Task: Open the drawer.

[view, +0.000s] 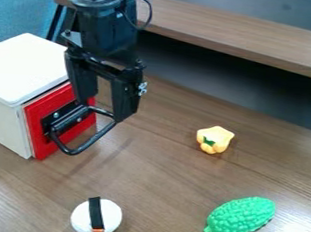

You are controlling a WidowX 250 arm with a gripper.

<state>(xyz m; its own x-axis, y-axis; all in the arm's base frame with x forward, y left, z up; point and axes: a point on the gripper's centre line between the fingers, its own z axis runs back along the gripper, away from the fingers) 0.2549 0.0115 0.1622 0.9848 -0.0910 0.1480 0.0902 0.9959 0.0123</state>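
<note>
The black gripper (105,110) hangs at the upper left, in front of the drawer, pointing down. Its two fingers are spread apart, with the right fingertip close to the outer end of the handle. A white box (26,71) at the left edge holds the drawer, whose red front (41,147) sits up against the box. From a dark plate on that front sticks out a black looped handle (82,147). I cannot tell whether a fingertip touches it. The gripper partly hides the upper right of the drawer front.
A yellow pepper-like toy (214,139) lies right of centre on the wooden table (160,183). Near the front are a green bumpy toy (241,217) and a white round toy with a black band (114,218). A raised wooden ledge (244,31) runs along the back.
</note>
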